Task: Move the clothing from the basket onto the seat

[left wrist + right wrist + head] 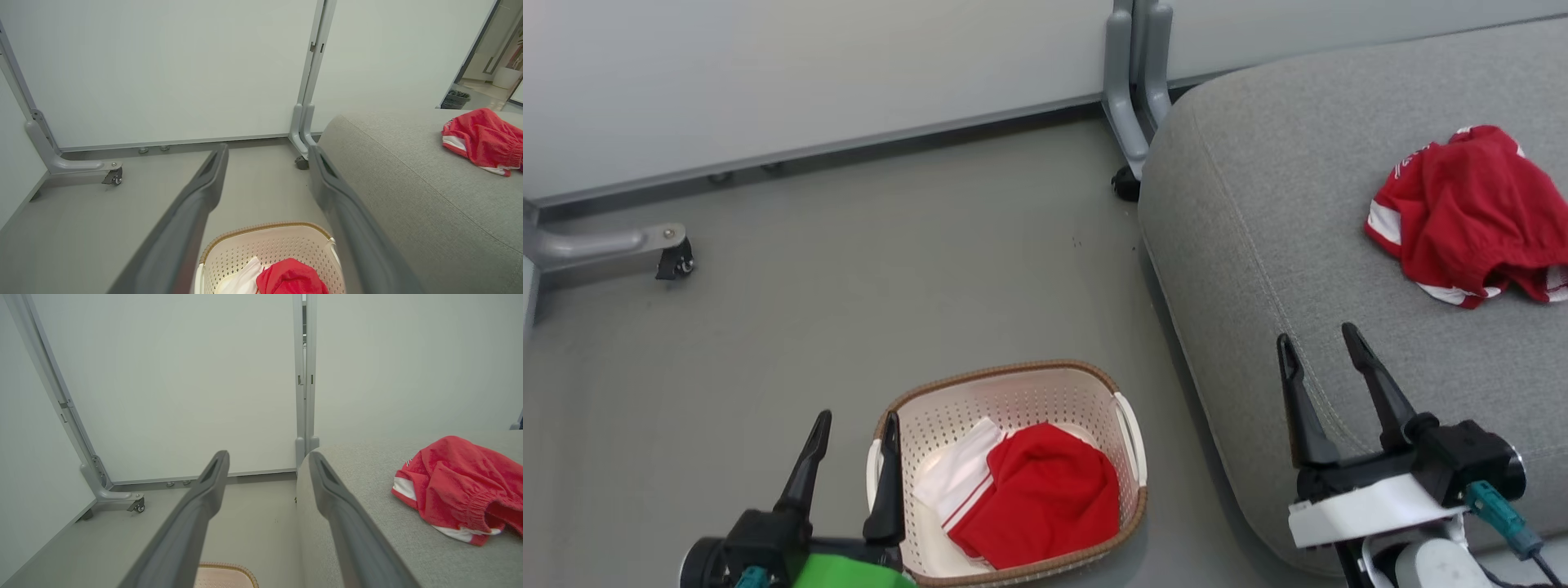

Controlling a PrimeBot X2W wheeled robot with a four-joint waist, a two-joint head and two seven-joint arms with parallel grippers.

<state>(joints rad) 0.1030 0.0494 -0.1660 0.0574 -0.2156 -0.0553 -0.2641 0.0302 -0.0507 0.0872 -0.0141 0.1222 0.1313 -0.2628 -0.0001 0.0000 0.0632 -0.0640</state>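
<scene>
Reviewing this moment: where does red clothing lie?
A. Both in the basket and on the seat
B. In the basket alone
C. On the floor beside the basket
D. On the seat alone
A: a red-and-white garment lies crumpled on the seat, and a red cloth sits inside the basket.

Basket (1013, 400): perforated cream plastic, brown woven-look rim. Seat (1258, 245): matt grey woven fabric. Red garments (1470, 212): soft cloth. Floor (849, 286): smooth, matt.

One basket (1013, 371), one seat (1298, 245), two red garments (1470, 208) (1045, 490), perhaps one white garment (960, 474)
</scene>
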